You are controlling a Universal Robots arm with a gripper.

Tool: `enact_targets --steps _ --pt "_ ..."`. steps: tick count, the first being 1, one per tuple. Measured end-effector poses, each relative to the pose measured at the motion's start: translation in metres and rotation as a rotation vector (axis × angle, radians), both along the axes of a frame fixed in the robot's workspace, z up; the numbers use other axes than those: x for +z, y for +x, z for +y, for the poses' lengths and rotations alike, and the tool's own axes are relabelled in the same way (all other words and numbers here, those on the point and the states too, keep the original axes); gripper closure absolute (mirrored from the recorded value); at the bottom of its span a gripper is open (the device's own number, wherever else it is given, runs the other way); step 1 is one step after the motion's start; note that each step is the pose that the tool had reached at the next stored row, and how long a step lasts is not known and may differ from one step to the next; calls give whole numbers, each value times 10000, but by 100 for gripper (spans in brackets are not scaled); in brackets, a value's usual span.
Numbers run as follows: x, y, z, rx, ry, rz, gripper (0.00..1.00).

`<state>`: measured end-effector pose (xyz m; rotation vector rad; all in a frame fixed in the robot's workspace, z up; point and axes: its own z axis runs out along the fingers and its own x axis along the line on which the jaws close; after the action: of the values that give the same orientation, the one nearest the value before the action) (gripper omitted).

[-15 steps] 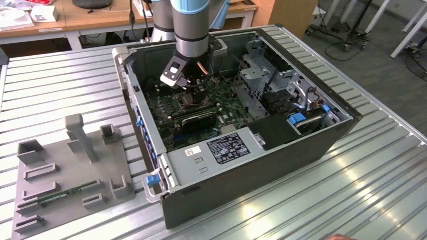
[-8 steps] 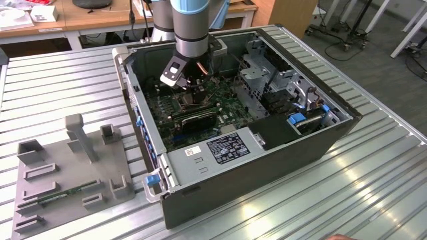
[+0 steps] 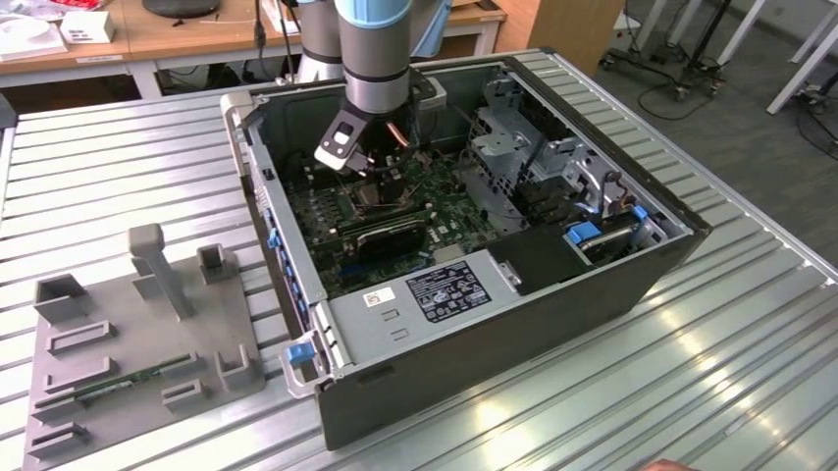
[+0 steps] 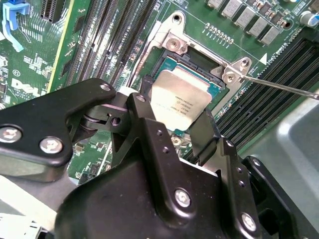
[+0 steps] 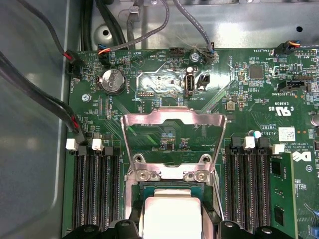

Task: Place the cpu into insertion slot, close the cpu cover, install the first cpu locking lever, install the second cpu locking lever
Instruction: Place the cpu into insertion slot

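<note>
My black gripper (image 4: 175, 106), upper middle in the exterior view, pinches the small flat silvery square cpu (image 4: 182, 94) by two sides, straight above the dark silver-rimmed square slot (image 4: 198, 59). The thin silvery cover frame (image 5: 174, 118) stands open.

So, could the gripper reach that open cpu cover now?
Probably yes: the cpu cover stands open just beyond the insertion slot with nothing over it, though the gripper sits at the cpu.
</note>
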<state>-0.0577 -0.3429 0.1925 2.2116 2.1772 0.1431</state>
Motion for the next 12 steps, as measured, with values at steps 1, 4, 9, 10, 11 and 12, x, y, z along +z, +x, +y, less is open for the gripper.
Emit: enact_targets --steps 1,4,9,10,11,12 --pt "4 0 0 0 1 -1 46" --pt "10 -1 -1 0 -3 3 46" --pt "11 -1 0 0 -6 5 46" --pt "11 -1 1 0 -5 4 46" --pt "10 -1 2 0 -5 4 46" --pt "10 -1 2 0 -4 4 46"
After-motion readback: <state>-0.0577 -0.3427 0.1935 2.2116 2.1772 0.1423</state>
